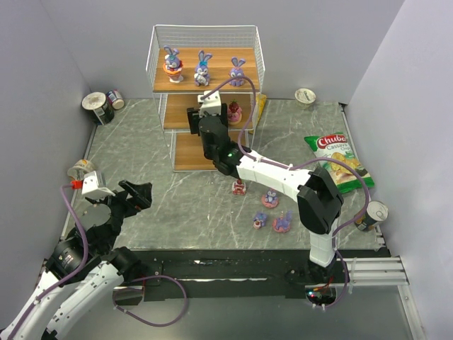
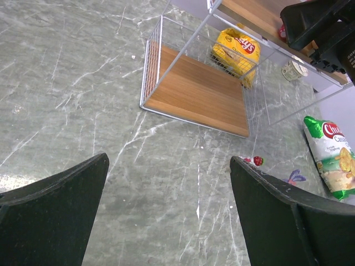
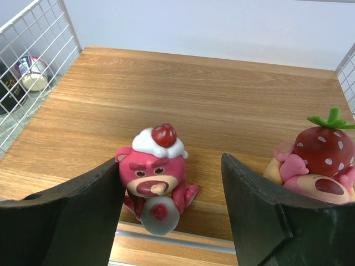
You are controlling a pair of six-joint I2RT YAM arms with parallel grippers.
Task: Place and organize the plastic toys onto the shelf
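Note:
The shelf (image 1: 205, 81) stands at the back with three purple-blue bunnies (image 1: 202, 69) on its top board. My right gripper (image 1: 212, 113) reaches into the middle tier. In the right wrist view it (image 3: 171, 160) is open around a pink bear with a cream-and-cherry cap (image 3: 155, 172), which sits on the board (image 3: 211, 100). The left finger lies close against the bear; a gap shows on its right. A strawberry-hatted pink toy (image 3: 319, 163) sits beside it. Several small toys (image 1: 270, 199) lie on the table in front. My left gripper (image 1: 138, 195) hovers open and empty over the table (image 2: 169, 160).
Cans (image 1: 98, 106) lie at the back left and a cup (image 1: 81, 170) at the left edge. A green-red chip bag (image 1: 338, 159) and a can (image 1: 371, 214) are at the right, a cup (image 1: 305, 95) at the back right. A yellow bag (image 2: 237, 50) lies behind the shelf.

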